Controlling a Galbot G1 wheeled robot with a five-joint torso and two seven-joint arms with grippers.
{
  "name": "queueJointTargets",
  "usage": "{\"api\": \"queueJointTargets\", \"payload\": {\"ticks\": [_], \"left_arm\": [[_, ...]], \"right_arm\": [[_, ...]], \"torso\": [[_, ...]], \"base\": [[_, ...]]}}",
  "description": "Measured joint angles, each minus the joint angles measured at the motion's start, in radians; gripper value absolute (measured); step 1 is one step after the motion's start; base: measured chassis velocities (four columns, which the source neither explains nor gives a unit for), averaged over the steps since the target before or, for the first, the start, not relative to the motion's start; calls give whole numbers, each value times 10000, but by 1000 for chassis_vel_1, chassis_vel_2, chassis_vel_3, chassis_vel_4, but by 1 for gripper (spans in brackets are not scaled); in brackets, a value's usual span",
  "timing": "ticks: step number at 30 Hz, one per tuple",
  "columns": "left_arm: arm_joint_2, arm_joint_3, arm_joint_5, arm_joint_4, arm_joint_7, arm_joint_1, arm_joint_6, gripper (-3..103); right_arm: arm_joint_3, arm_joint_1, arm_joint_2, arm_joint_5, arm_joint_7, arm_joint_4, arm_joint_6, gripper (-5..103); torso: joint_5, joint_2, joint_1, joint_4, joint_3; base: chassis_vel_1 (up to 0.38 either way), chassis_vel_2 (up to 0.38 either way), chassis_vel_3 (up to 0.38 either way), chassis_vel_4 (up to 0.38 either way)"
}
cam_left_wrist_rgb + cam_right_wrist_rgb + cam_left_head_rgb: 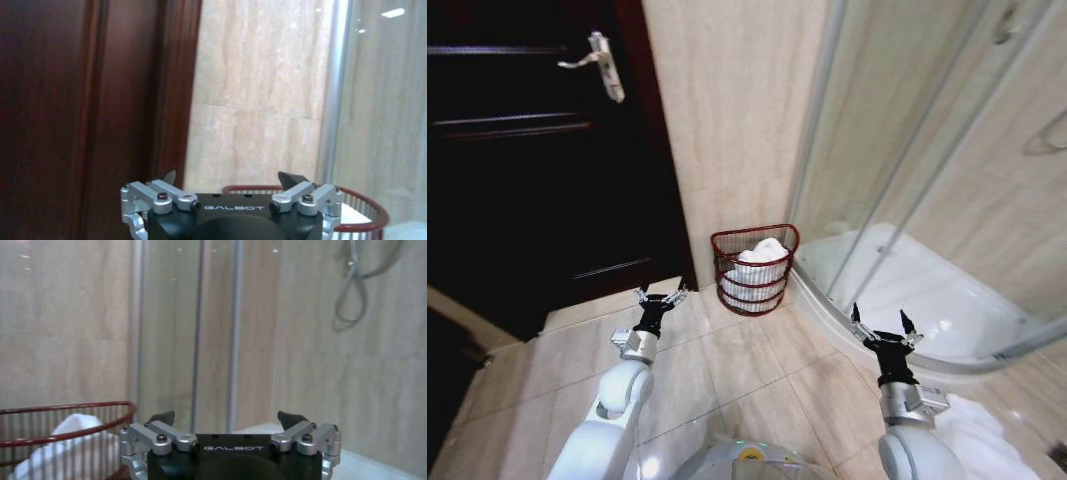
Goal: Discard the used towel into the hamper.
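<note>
both grippers are just hanging out over the floor with nothing in them. the left gripper (661, 294) has its fingers spread apart and sits low over the tan floor tiles (757, 370), near the dark wooden door (527, 150) and a bit to the left of the hamper (754, 270). the right gripper (884, 322) is spread wide too, holding nothing, off to the hamper's right and just in front of the curved shower base (907, 300).

the towel (760, 258) is already sitting in the hamper, white and bunched up, poking a little above the red-brown wire rim. the hamper stands on the floor against the beige wall (727, 100), tucked between the door frame and the glass shower screen (897, 130). from the right wrist view you can see the towel (67, 440) through the wire bars.
</note>
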Motion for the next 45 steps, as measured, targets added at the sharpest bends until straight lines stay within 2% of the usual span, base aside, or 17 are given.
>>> {"api": "queueJointTargets", "payload": {"ticks": [21,45], "left_arm": [[44,-7,-9,-23,67,69,23,100],[121,-36,-158,150,153,48,-154,100]], "right_arm": [[429,-719,265,122,75,50,607,100],[250,-889,549,-50,167,116,767,100]], "torso": [[0,1,1,2,1],[-1,2,1,2,2]], "base": [[-65,-65,-64,-64],[-64,-59,-64,-70]]}}
